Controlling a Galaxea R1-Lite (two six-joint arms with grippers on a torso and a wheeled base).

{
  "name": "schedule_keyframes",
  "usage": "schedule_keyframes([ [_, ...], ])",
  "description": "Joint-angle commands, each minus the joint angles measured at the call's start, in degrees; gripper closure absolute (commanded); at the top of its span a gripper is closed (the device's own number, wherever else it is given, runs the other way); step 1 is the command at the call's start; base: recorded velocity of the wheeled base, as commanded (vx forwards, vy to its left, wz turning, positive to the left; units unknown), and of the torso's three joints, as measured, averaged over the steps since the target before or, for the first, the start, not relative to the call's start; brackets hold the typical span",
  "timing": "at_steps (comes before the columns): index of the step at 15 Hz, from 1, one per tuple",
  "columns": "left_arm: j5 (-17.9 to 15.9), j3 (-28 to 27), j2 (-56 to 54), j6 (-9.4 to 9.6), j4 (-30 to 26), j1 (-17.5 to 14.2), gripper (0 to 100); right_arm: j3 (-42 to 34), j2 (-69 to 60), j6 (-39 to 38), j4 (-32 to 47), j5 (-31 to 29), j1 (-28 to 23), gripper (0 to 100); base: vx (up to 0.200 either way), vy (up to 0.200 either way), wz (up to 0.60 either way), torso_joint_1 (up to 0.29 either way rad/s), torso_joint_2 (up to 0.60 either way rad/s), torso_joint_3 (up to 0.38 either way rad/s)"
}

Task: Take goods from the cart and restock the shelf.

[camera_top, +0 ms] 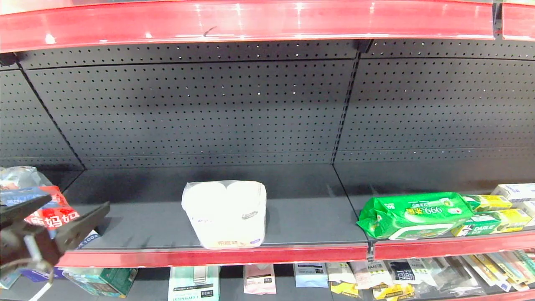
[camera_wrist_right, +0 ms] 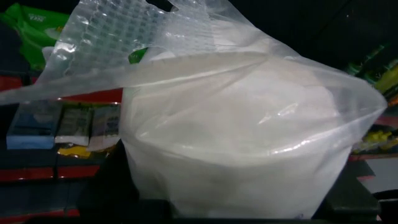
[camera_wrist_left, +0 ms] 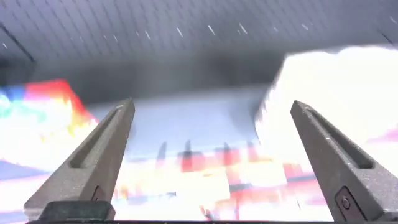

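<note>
Head view: a white pack of paper rolls (camera_top: 224,213) stood at the shelf's (camera_top: 301,205) front edge. Left wrist view: the left pincer (camera_wrist_left: 211,109) was released, empty. Right wrist view: plastic-wrapped rolls (camera_wrist_right: 249,137) sat close; I cannot tell the right pincer's (camera_wrist_right: 224,208) grip.

The left gripper (camera_top: 79,201), cut off by the picture's left edge, covers part of the red packet (camera_top: 52,217) at the left end of the shelf (camera_top: 301,209). In the left wrist view that packet and the white roll pack (camera_wrist_left: 336,93) are blurred; boxes (camera_top: 516,191) at its right end are cropped
</note>
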State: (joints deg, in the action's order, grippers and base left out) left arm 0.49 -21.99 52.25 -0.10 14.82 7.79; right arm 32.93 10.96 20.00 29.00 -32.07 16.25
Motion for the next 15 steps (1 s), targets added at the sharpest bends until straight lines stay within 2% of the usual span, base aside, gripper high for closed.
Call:
schedule_keyframes([
  [1, -6.9, -4.29, -32.65, 1.15, -30.56, 0.03, 0, 0.12, 0.2, 0.03, -0.09, -0.01, 1.59, 100, 0.0, 0.0, 0.0, 0.0, 0.0, 0.0],
  [3, -6.9, -5.08, -42.05, 1.86, -38.64, -0.06, 0, 0.47, 0.2, 0.39, -0.17, -0.01, 2.73, 100, 0.0, 0.0, 0.0, 0.0, 0.0, 0.0],
  [5, -7.34, -6.84, -46.71, 4.67, -45.85, 0.03, 0, 1.0, 0.2, 0.56, -0.35, -0.09, 5.81, 100, 0.0, 0.0, 0.0, 0.0, 0.0, 0.0],
  [7, -10.24, -8.86, -46.27, 4.93, -48.4, 0.03, 0, 1.79, 0.11, 0.65, -0.26, -0.62, 8.97, 100, 0.0, 0.0, 0.0, 0.0, 0.0, 0.0],
  [8, -10.42, -8.59, -45.57, 4.93, -48.4, 0.03, 0, 2.14, 0.11, 0.65, -0.17, -0.53, 9.41, 100, 0.0, 0.0, 0.0, 0.0, 0.0, 0.0],
  [9, -9.19, -7.72, -43.9, 4.32, -48.13, -0.32, 0, 2.23, 0.11, 0.47, -0.17, -0.45, 9.77, 100, 0.0, 0.0, 0.0, 0.0, 0.0, 0.0],
  [11, -0.14, -2.35, -45.13, 3.7, -44.36, -1.64, 0, 2.14, 0.11, 0.47, -0.09, -0.18, 10.03, 100, 0.0, 0.0, 0.0, 0.0, 0.0, 0.0],
  [12, 2.24, 0.46, -44.43, 3.7, -39.7, -1.64, 0, 1.88, 0.11, 0.3, -0.09, -0.18, 10.38, 100, 0.0, 0.0, 0.0, 0.0, 0.0, 0.0],
  [13, 2.76, 1.25, -40.12, 3.53, -34.42, -2.78, 0, 1.79, 0.03, 0.21, -0.09, -0.18, 10.64, 100, 0.0, 0.0, 0.0, 0.0, 0.0, 0.0],
  [14, 2.76, 0.37, -36.34, 3.53, -31.87, -5.42, 0, 1.79, 0.11, 0.21, -0.09, -0.18, 10.64, 100, 0.0, 0.0, 0.0, 0.0, 0.0, 0.0],
  [15, 2.68, -1.04, -32.83, 3.35, -30.47, -9.37, 0, 1.61, -0.15, 0.21, 0.0, -0.18, 11.08, 100, 0.0, 0.0, 0.0, 0.0, 0.0, 0.0],
])
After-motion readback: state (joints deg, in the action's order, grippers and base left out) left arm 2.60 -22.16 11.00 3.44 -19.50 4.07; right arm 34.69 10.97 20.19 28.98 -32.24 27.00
